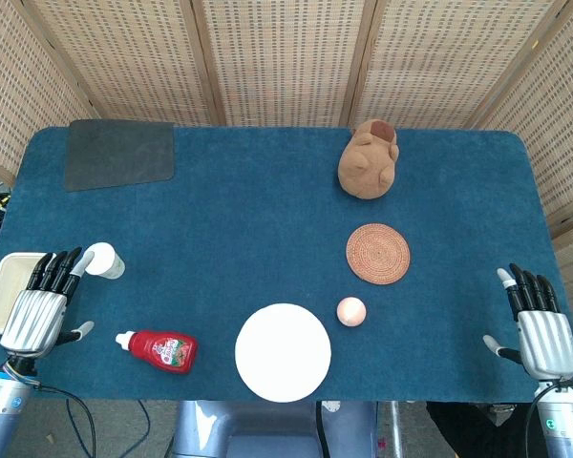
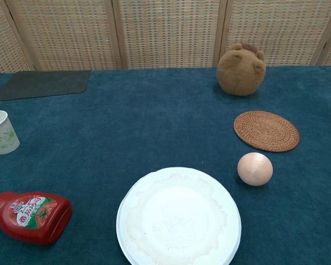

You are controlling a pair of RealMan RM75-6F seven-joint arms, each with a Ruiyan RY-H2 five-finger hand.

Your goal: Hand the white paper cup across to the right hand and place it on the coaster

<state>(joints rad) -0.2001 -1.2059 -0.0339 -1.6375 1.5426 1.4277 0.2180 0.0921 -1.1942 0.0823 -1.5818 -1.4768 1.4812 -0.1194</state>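
Note:
The white paper cup (image 1: 105, 260) (image 2: 1, 131) stands upright near the table's left edge, with a faint green print on its side. My left hand (image 1: 43, 301) hovers just in front of it, fingers straight and apart, fingertips almost at the cup, holding nothing. The round woven coaster (image 1: 378, 253) (image 2: 266, 130) lies right of centre. My right hand (image 1: 537, 324) hovers at the front right corner, fingers extended and empty, well away from the coaster. Neither hand shows in the chest view.
A red ketchup bottle (image 1: 159, 348) (image 2: 26, 215) lies on its side front left. A white paper plate (image 1: 283, 351) (image 2: 179, 217) sits front centre, a small pink ball (image 1: 351, 310) (image 2: 255, 168) beside it. A brown plush toy (image 1: 370, 157) (image 2: 241, 69) and dark mat (image 1: 118, 153) are at the back; a cream tray (image 1: 2, 289) sits at the left edge.

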